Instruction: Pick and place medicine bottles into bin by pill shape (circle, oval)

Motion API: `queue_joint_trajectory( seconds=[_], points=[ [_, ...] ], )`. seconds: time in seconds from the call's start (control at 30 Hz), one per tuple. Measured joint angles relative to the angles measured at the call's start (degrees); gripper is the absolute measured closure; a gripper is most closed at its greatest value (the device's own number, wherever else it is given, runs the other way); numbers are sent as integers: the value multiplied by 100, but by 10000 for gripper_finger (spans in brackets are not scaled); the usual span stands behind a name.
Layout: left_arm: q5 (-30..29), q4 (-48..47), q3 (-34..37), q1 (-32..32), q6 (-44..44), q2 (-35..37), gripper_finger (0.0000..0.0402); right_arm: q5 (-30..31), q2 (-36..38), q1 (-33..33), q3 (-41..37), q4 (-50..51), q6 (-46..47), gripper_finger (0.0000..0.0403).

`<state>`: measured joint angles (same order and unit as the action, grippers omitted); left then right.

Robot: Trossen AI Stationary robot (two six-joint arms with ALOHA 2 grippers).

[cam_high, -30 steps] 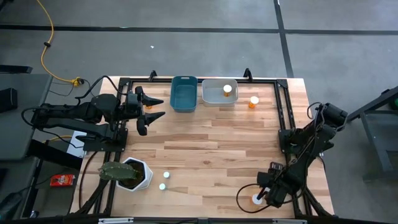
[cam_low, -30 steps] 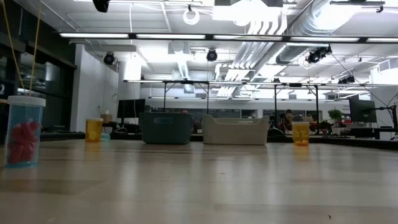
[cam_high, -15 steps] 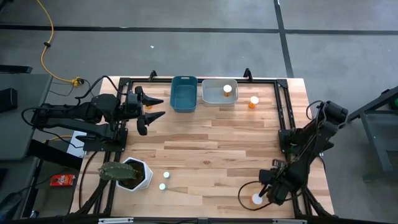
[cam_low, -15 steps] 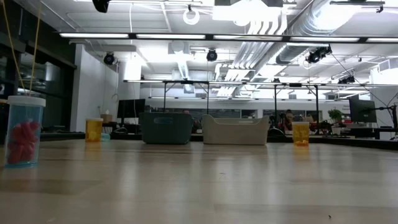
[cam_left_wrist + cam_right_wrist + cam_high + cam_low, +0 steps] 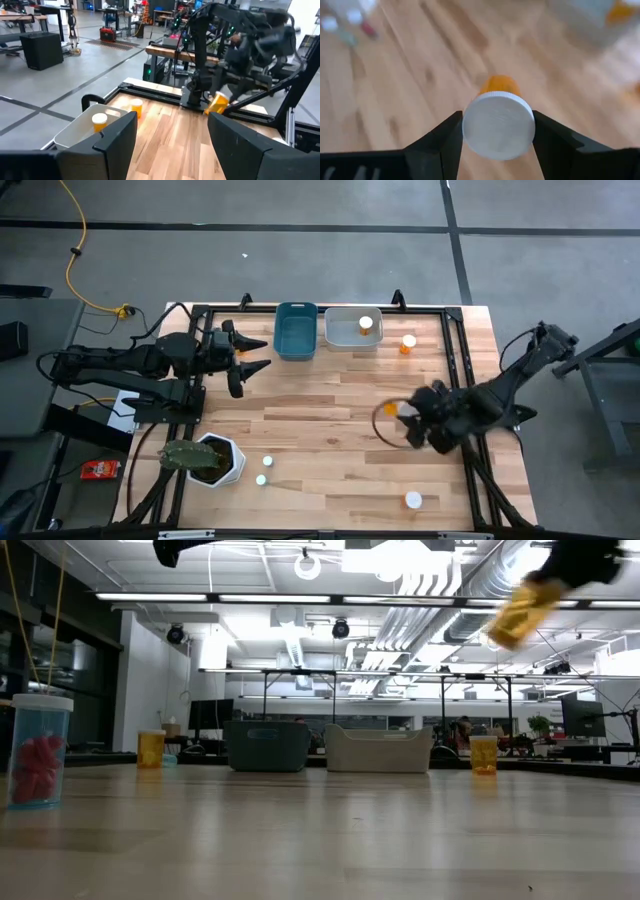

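My right gripper [image 5: 405, 420] hangs above the table's right half, shut on a medicine bottle [image 5: 500, 85] with an amber body and a white cap. The same bottle shows tilted high up in the low view [image 5: 520, 612]. My left gripper [image 5: 250, 355] waits open at the far left, holding nothing. One bottle [image 5: 366, 325] stands in the white bin [image 5: 345, 338]. Another bottle [image 5: 407, 343] stands on the table to the right of that bin. The blue bin [image 5: 296, 332] is to the left of the white one. My right gripper pinches the bottle's white cap [image 5: 498, 124] between its two fingers, one on each side of the cap's rim. The fingers come from the table's right, slanting down, and the amber body points away along them. The bottle is tilted and lifted clear of the table.
Two small bottles [image 5: 267, 463] [image 5: 261, 479] stand near the front beside a white plant pot [image 5: 215, 460]. A white-capped bottle [image 5: 413, 500] stands at the near right. In the low view a bottle with red pills [image 5: 40, 750] is close at the left. The table's middle is bare wood.
My right gripper has risen from the table's near right corner and swung toward the table's middle and far edge, turning as it went. It carries a bottle that now hangs clear of the table. The left arm has kept still.
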<state>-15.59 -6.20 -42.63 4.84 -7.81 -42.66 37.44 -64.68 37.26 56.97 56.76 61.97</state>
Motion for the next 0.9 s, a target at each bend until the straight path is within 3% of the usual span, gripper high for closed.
queue_joint_trajectory(
  seconds=[0.23, 0.4, 0.67, 0.9],
  points=[
    [513, 138, 0, 0, 53, -315, 170, -381, 17, -1386, -2, -2744, -3299, 217],
    [653, 542, 0, 0, 52, -505, 170, -1169, 17, -2062, -2, -4341, -4693, 216],
    [653, 791, 0, 0, 52, -627, 170, -1982, 17, -2516, -2, -5229, -5342, 217],
    [653, 785, 0, 0, 50, -623, 170, -2097, 17, -2540, -4, -5229, -5320, 217]
  ],
)
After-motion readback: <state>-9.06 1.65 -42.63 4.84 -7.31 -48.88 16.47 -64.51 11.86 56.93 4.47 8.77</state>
